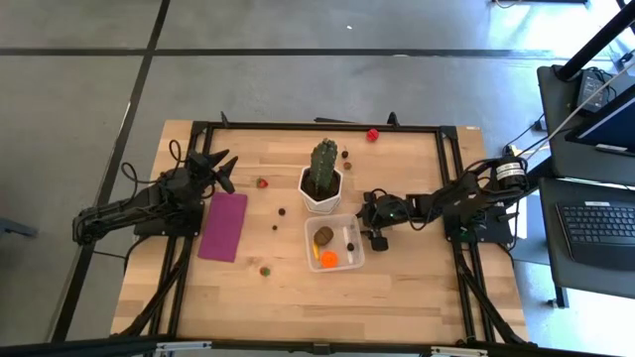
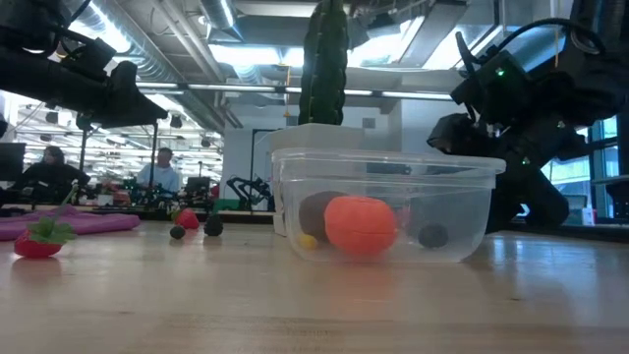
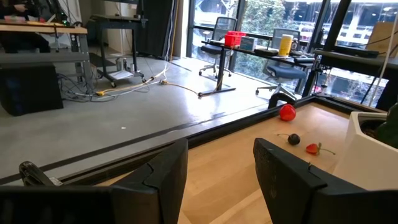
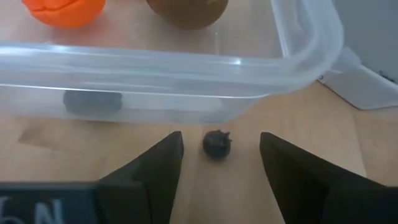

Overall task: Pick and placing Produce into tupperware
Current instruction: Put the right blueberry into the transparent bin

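The clear square tupperware (image 1: 355,260) sits on the table in front of the white cactus pot. It holds an orange piece (image 4: 62,9), a brown piece (image 4: 186,11), a small dark piece (image 4: 92,101) and a yellow bit (image 1: 316,252). My right gripper (image 4: 217,158) is open, low at the tupperware's right wall. Its fingers stand on either side of a tiny dark berry (image 4: 216,144) that lies on the table, without touching it. My left gripper (image 3: 221,177) waits open above the table's left side. Loose produce lies about: strawberries (image 1: 262,182) (image 1: 265,269), dark bits (image 1: 282,210) (image 1: 276,228).
The green cactus in its white pot (image 1: 321,188) stands just behind the tupperware. A flat magenta rectangle (image 1: 223,225) lies at the left. A red piece (image 1: 372,134) and a dark one (image 1: 345,154) lie near the far edge. People sit at desks beyond the table.
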